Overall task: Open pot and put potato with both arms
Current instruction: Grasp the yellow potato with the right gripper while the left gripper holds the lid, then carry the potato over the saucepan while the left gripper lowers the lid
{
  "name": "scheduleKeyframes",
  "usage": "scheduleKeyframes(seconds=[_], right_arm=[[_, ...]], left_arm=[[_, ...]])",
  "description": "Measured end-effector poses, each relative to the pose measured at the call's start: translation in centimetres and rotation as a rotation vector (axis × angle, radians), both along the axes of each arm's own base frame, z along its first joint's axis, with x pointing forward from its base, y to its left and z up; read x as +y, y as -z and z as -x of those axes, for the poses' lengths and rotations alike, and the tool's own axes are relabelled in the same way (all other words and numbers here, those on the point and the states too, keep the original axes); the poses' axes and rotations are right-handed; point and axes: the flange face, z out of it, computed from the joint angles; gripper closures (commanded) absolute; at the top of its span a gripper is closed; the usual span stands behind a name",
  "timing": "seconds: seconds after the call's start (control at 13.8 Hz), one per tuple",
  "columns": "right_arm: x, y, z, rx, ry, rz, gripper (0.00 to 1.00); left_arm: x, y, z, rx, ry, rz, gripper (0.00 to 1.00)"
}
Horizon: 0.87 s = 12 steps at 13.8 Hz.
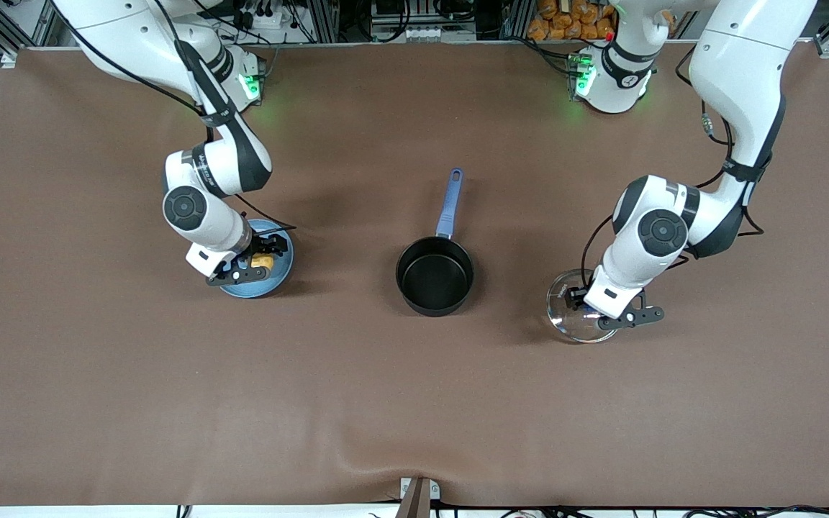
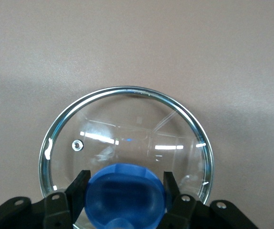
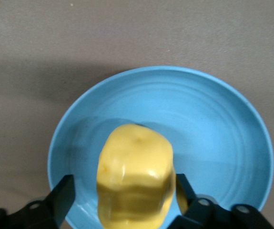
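Two claws work: left claw [image 2: 122, 191] clamps the lid's blue knob [image 2: 126, 193]; right claw [image 3: 122, 195], wide open, straddles the potato [image 3: 134, 174], probably light, firm, best pinched across its middle.

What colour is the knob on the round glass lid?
Blue. The knob of the round glass lid shows best in the left wrist view, between the left hand's fingers.
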Motion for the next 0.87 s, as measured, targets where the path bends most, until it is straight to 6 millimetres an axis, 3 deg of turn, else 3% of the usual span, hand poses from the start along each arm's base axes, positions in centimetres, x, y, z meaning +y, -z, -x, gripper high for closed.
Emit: scheduleKeyframes(seconds=[0.07,0.29,0.44,0.51,0.65,0.87], right_arm=[[-0.9,0.0,-0.2,0.004,-0.021,-0.002,1.00],[-2.8,-0.3,-0.6,0.038,-0.052,-0.004,1.00],[-2.5,-2.2,-1.7,0.088,-0.056,0.000,1.00],[-2.1,-4.3,-2.7,0.104,-0.055,0.000,1.00],[-0.7,-10.3,-5.2,0.106,-0.038,-0.017,1.00],[4.1,-19.5,-8.1,0.075,0.046,-0.192,1.00]], left_arm=[[0.0,0.2,0.0,-0.004,0.005,0.000,0.57],[-0.1,0.6,-0.1,-0.007,0.006,0.004,0.57],[-0.1,0.8,0.0,-0.005,0.006,0.005,0.56],[-0.1,1.0,0.0,-0.003,0.006,0.004,0.51],[0.0,1.4,0.0,0.000,0.015,-0.003,0.33],[0.3,1.7,0.0,-0.001,0.016,-0.006,0.29]])
